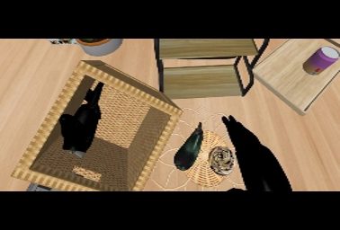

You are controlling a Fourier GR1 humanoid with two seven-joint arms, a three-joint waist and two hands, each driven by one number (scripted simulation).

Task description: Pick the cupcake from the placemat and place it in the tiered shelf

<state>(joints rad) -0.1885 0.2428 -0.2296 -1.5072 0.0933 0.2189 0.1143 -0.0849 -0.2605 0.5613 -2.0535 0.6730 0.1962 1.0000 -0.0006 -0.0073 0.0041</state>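
Head view: the right hand (251,146), fingers straight and empty, lies at three o'clock of the cupcake (222,159) on the placemat (199,174), perhaps touching it; it should curl round low before lifting.

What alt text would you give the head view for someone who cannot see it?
The robot's right hand, fingers straight, is close beside a cupcake that sits on a woven placemat next to a dark eggplant. The tiered shelf stands beyond the placemat. At left, the open left hand shows over a wicker basket.
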